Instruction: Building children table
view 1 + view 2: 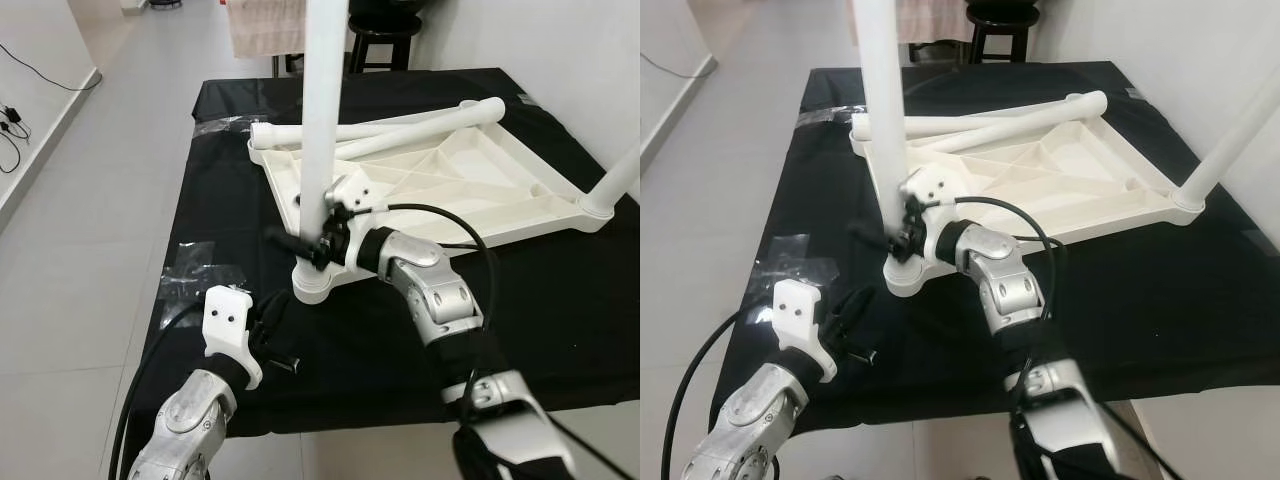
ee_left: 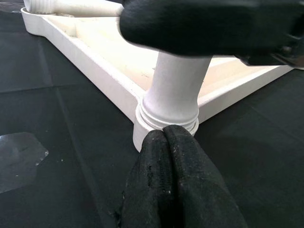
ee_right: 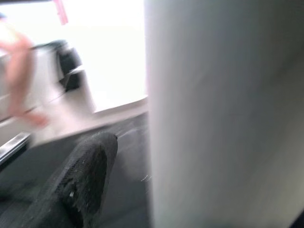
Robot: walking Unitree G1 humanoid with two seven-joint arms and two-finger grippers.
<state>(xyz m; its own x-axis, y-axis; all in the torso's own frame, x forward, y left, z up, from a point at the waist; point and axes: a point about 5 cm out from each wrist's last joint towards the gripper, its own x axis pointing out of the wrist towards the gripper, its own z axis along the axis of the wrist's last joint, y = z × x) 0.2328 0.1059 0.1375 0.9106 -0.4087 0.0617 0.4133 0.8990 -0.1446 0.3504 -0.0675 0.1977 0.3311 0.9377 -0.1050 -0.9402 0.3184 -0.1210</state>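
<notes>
Right claw is open around the upright white plastic leg of the overturned white table; left claw, fingers pressed together, empty, rests on the black-covered tabletop.

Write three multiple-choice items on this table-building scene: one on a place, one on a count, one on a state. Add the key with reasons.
1. The right gripper is at:
A. the near upright leg
B. the stool
C. the floor

2. Legs standing upright in the tabletop:
A. none
B. two
C. four

3. The left gripper fingers are:
A. spread wide
B. closed together
C. around a loose leg

Key: 1 A, its fingers flank that leg low down. 2 B, near corner and right corner leg; two loose legs lie flat. 3 B, the left wrist view shows them touching.
</notes>
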